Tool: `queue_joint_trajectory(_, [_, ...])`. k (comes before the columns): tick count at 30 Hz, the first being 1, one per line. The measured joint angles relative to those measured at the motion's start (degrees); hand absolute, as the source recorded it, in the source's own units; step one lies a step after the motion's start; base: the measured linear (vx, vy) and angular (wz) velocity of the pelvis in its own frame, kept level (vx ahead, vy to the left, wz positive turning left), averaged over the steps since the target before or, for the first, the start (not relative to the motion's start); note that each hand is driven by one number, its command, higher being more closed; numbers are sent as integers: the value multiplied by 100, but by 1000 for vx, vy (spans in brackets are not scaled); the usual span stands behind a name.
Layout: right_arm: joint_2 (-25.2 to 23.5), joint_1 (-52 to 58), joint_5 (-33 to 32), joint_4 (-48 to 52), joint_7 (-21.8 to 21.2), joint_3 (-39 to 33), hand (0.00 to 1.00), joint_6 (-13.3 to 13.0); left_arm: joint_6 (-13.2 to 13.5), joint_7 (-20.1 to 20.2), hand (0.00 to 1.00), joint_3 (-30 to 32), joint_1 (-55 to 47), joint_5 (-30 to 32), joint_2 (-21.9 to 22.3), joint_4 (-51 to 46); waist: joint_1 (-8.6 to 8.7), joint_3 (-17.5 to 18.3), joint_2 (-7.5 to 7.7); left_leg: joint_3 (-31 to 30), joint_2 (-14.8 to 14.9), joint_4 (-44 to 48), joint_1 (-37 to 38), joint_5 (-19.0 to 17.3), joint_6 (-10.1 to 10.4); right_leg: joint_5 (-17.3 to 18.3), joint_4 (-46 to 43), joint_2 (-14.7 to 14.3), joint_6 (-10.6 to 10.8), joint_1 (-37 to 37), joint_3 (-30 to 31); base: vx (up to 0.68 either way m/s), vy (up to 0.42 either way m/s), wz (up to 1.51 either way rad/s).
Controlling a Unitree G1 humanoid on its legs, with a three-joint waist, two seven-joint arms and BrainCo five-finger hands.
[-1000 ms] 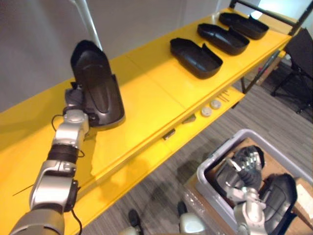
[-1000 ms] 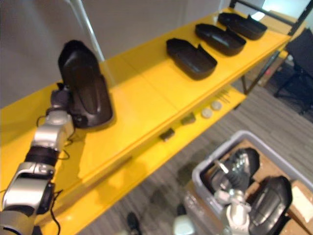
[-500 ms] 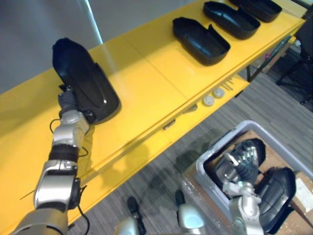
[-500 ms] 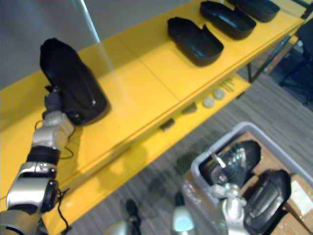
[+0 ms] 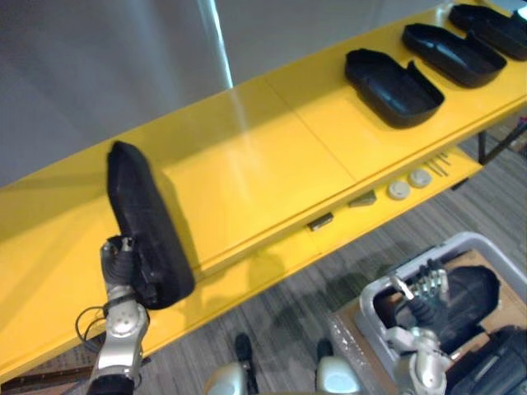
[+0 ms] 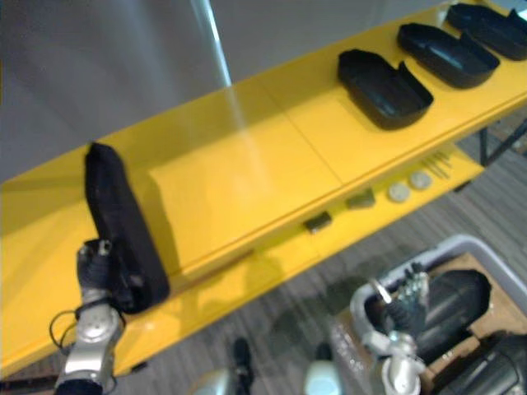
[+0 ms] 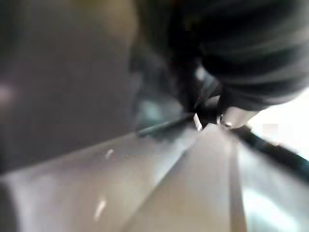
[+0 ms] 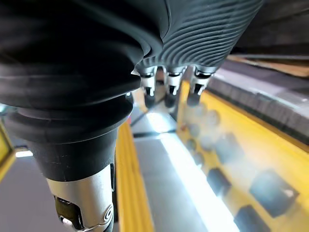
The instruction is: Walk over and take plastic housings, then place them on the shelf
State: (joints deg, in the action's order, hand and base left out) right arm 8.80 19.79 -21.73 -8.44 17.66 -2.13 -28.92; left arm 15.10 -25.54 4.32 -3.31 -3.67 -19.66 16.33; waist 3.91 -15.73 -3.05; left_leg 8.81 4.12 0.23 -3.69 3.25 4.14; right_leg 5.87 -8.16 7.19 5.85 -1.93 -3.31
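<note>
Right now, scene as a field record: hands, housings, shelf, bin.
left hand: against the near end of the held housing; grip hidden
held housing: black, up on its long edge on the left part of the yellow shelf
other housings: three in a row at the shelf's right end, hollow side up
right hand: open, holding nothing, over the grey bin
bin contents: more black housings
lower ledge: two round discs and a few small parts

Both eye views look steeply down on the yellow shelf (image 5: 247, 164).
</note>
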Motion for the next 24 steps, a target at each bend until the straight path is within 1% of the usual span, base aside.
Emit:
queue_joint_trajectory(1, [0, 3, 0, -1, 1, 0, 0, 0, 18, -34, 0, -16, -6, 23, 3, 0, 6, 6, -8, -16, -3, 4, -25, 1, 1, 1, 6, 1, 7, -11, -16, 3, 0, 10])
queue_joint_trajectory(2, [0, 5, -2, -31, 0, 3, 0, -1, 94, -65, 0, -38, -29, 28, 6, -1, 0, 8, -11, -25, -4, 1, -40, 5, 6, -1, 39, 0, 33, -13, -28, 14, 2, 5])
queue_joint_trajectory(5, [3, 17, -10, -145, 2, 2, 0, -6, 119, -109, 0, -48, -167, 63, 10, -133, -1, 11, -11, -24, -10, -4, -47, 3, 3, -21, 79, 3, 67, -6, -33, 26, 1, 0])
queue_joint_trajectory(6, [3, 34, -11, -158, 1, 3, 0, -6, 123, -134, 0, -49, -230, 200, 17, -183, -2, 13, -14, -25, -15, -6, -51, 4, -12, -39, 86, 8, 42, -6, -42, 47, 3, 1])
queue_joint_trajectory(8, [3, 27, -73, -162, -1, 1, 0, -22, 179, -198, 0, -72, -303, 246, 21, -220, -3, 18, -22, -26, -22, -5, -60, -5, -24, -38, 102, 13, 41, -6, -52, 57, 2, 2])
queue_joint_trajectory(14, [9, 25, -125, -165, -2, 1, 0, -214, 375, -307, 0, -164, -385, 191, 47, -247, -4, 41, -60, -63, -70, 15, -141, -14, -33, -43, 141, 45, 46, -18, -122, 37, 6, 5])
queue_joint_trajectory(15, [9, 24, -125, -165, -2, 1, 0, -218, 377, -310, 100, -173, -387, 185, 48, -265, -5, 42, -60, -63, -69, 16, -146, -14, -34, -45, 148, 49, 49, -20, -125, 14, 17, 4])
queue_joint_trajectory(18, [8, 25, -125, -167, -1, 2, 0, -220, 411, -321, 100, -252, -428, 130, 57, -399, -8, 42, -62, -59, -86, 19, -149, -22, -47, -50, 151, 80, 58, -22, -123, 0, 0, 0])
queue_joint_trajectory(19, [8, 25, -125, -173, -1, 3, 0, -222, 454, -324, 100, -276, -441, 113, 72, -410, -6, 44, -63, -57, -91, 22, -150, -25, -52, -51, 151, 86, 60, -22, -122, 0, 0, 0])
queue_joint_trajectory(20, [8, 27, -125, -183, 2, 2, 0, -232, 548, -322, 100, -282, -474, -43, 121, -441, -6, 34, -46, -48, -93, 24, -151, -33, -56, -49, 145, 91, 61, -31, -113, 0, 0, 0])
queue_joint_trajectory(24, [9, 30, -126, -182, 15, 1, 0, -293, 676, -362, 100, -281, -544, -95, 225, -580, -5, 43, -45, -44, -90, 24, -195, -40, -52, -12, 61, 91, 65, -124, -100, 0, 0, 0])
